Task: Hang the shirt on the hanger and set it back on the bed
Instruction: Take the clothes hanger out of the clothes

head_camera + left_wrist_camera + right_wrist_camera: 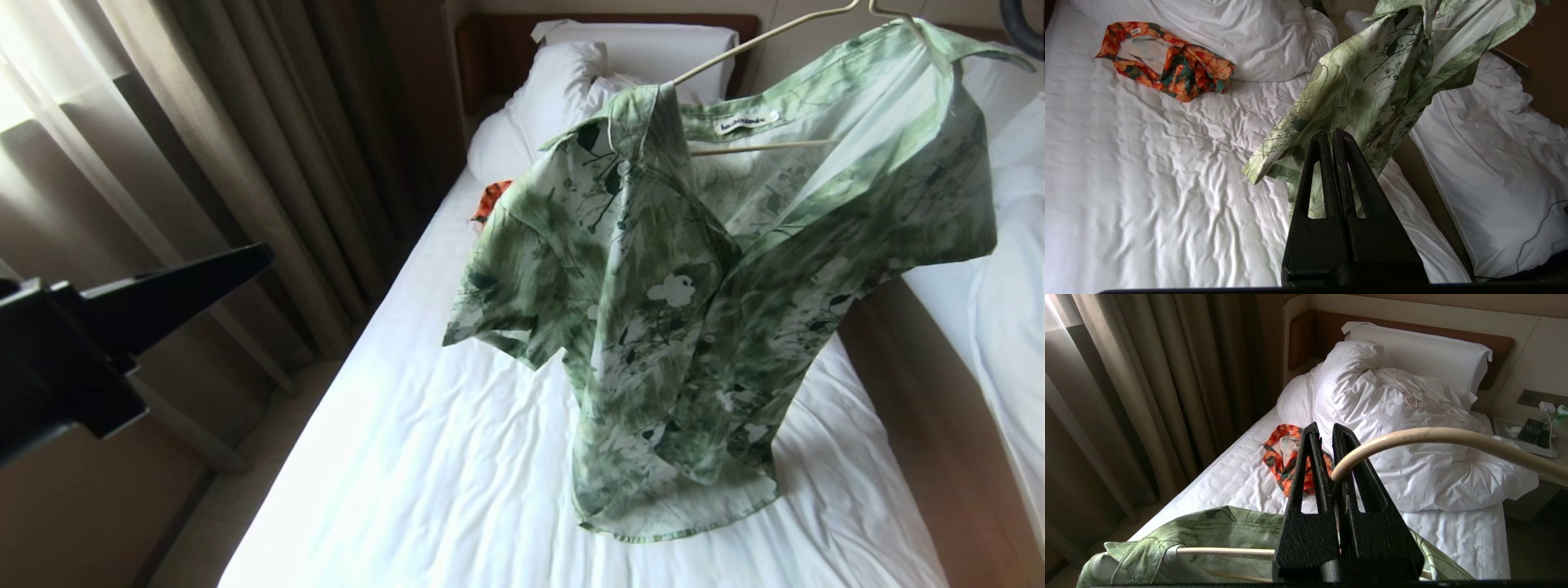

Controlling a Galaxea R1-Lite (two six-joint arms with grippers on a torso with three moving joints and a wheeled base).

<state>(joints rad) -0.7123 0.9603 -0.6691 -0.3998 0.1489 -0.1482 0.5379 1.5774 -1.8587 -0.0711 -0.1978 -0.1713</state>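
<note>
1. Above the bed [424, 457], right end effector [1327, 430] is clamping the hanger [759, 147]; shirt [678, 327] is hanging, hem touching the sheet.
2. Left end effector [1332, 136] is closed, empty.
3. Lower slowly, keeping the hanger level.

One shirt [694, 310], one hanger [759, 147], one orange garment [1167, 61], two beds [408, 457].
</note>
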